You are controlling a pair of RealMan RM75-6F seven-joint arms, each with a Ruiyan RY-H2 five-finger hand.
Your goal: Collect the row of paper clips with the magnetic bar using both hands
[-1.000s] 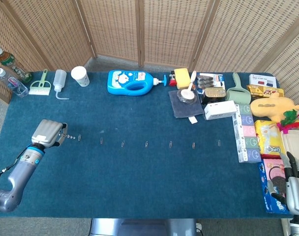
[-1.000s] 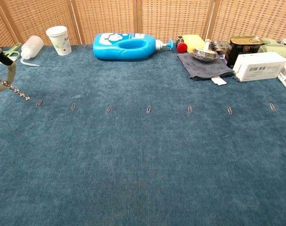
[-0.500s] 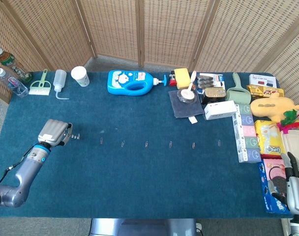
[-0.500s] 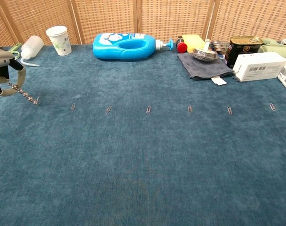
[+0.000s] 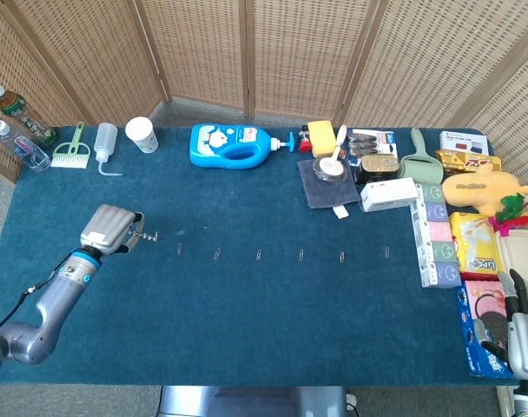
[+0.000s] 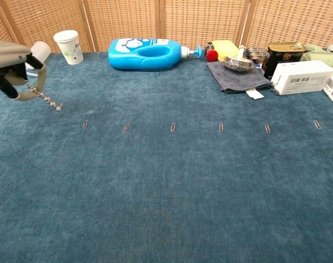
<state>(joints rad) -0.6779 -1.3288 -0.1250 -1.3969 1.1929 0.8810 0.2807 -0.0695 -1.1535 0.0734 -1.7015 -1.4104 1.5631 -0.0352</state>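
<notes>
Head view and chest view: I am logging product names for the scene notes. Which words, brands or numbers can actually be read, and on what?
None can be read for certain.
Blue detergent bottle: cartoon label, lettering too small.
White box: barcode and print, blurred.
Paper cup: a pattern, no words legible.
Dark tin: label blurred.
Snack packets: large letters, too blurred to quote.

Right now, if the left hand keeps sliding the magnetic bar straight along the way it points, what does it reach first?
Probably the nearest paper clip in the row: the left hand holds the magnetic bar aimed that way, slightly above the cloth. Nothing lies between them.
</notes>
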